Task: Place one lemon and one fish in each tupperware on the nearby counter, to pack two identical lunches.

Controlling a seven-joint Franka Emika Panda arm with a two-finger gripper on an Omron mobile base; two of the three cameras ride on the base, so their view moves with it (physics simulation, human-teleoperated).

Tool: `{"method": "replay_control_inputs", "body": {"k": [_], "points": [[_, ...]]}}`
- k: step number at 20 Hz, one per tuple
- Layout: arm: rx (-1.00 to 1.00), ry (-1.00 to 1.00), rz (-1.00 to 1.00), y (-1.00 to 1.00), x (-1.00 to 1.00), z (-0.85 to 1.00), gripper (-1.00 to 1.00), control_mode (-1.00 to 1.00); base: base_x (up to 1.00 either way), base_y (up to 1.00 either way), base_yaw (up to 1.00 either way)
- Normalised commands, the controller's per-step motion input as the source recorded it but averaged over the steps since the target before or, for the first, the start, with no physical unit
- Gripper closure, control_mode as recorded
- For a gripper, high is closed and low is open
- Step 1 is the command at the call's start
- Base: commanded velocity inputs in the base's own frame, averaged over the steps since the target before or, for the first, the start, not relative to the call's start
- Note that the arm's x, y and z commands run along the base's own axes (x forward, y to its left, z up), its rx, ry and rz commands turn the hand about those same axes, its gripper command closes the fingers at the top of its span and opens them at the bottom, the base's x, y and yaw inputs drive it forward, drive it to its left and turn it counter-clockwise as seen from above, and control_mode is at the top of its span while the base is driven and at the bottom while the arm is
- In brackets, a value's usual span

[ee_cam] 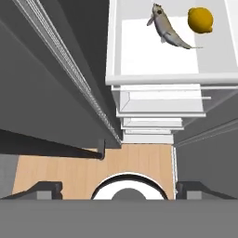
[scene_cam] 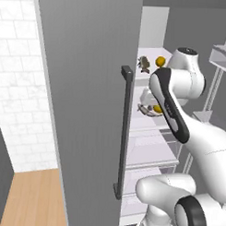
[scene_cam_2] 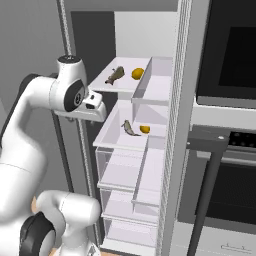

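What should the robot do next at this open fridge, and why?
Probably move the gripper forward over the shelf toward the fish or the lemon beside it. The gripper is open and holds nothing, and it is short of the shelf's front edge, so it has to get closer before it can grab either.

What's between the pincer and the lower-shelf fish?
Nothing visible. The open pincer looks down past the shelf edge at the fish, which lies bare on the shelf with the lemon beside it, apart. The fridge door stands swung aside, out of the path.
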Motion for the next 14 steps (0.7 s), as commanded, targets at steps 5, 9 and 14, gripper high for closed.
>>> {"method": "replay_control_inputs", "body": {"k": [5,9,14], "points": [[0.0,-0.18,0.11,-0.03,-0.06,0.49,-1.0,-1.0,0.0,0.0,0.0],[0.0,-0.24,0.11,-0.09,0.0,0.74,-1.0,-1.0,0.0,0.0,0.0],[0.01,-0.1,0.0,-0.08,0.18,0.66,-1.0,-1.0,0.0,0.0,0.0]]}}
